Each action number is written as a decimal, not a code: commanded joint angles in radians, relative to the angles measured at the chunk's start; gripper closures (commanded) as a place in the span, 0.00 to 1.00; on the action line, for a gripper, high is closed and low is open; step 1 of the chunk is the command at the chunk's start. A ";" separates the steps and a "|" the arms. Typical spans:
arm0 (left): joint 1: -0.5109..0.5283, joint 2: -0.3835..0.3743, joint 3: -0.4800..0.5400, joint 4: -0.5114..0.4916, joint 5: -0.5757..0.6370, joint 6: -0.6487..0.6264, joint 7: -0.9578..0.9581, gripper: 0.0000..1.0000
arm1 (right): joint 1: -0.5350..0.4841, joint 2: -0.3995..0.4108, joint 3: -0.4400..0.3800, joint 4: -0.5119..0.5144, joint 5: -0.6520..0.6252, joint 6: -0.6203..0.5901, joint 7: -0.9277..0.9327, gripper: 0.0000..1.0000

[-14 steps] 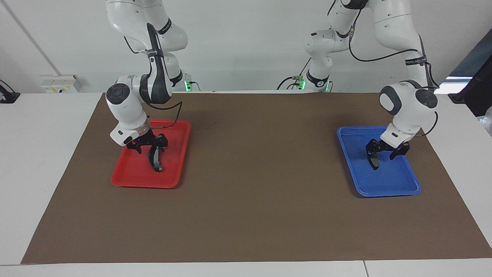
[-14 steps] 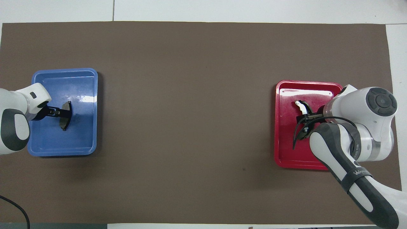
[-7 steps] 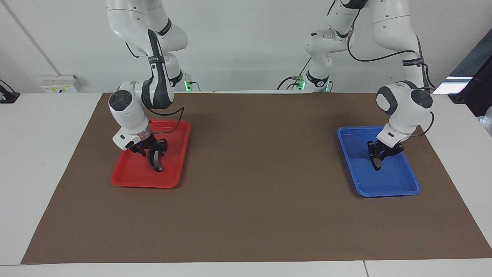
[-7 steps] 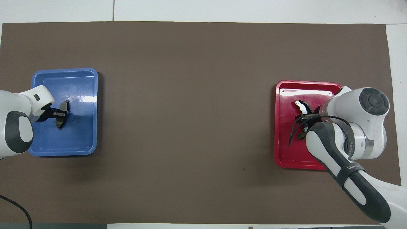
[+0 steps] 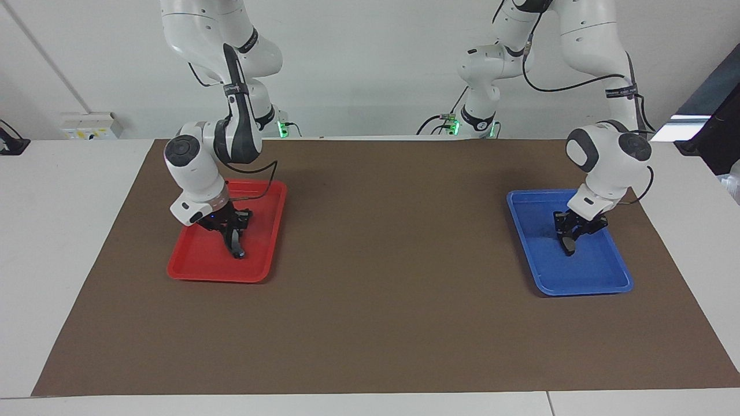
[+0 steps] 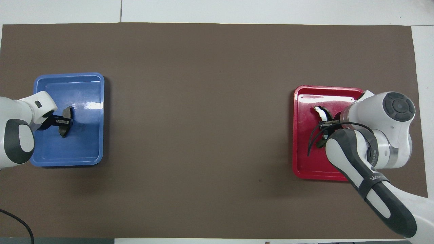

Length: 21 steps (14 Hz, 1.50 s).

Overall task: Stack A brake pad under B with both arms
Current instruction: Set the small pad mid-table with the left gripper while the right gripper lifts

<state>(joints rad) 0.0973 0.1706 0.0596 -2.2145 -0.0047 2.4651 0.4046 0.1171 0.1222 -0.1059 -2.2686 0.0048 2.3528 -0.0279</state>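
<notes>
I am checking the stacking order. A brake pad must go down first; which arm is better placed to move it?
The left one. The left gripper is closed on A brake pad in the blue tray; the right gripper grips B in the red tray.

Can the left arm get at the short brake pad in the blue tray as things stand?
Probably yes. The left end effector is already down in the blue tray with its fingers closed on the short brake pad, and nothing else lies in that tray.
</notes>
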 commanded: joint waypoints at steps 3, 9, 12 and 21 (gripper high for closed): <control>-0.005 -0.080 0.000 0.096 -0.005 -0.197 -0.001 0.99 | 0.004 -0.013 0.005 0.174 0.017 -0.191 0.003 0.93; -0.285 -0.083 -0.007 0.207 -0.005 -0.328 -0.424 0.99 | 0.006 -0.029 0.011 0.360 0.018 -0.398 0.003 0.98; -0.514 -0.047 -0.007 0.210 -0.006 -0.255 -0.726 0.99 | 0.006 -0.033 0.011 0.359 0.018 -0.399 0.006 0.98; -0.781 0.200 -0.004 0.343 0.014 -0.124 -1.041 0.99 | 0.004 -0.035 0.011 0.350 0.020 -0.385 0.008 0.98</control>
<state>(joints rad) -0.6707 0.3235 0.0334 -1.9023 -0.0043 2.3189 -0.6220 0.1273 0.0965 -0.1012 -1.9187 0.0069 1.9686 -0.0279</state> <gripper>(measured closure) 0.634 0.577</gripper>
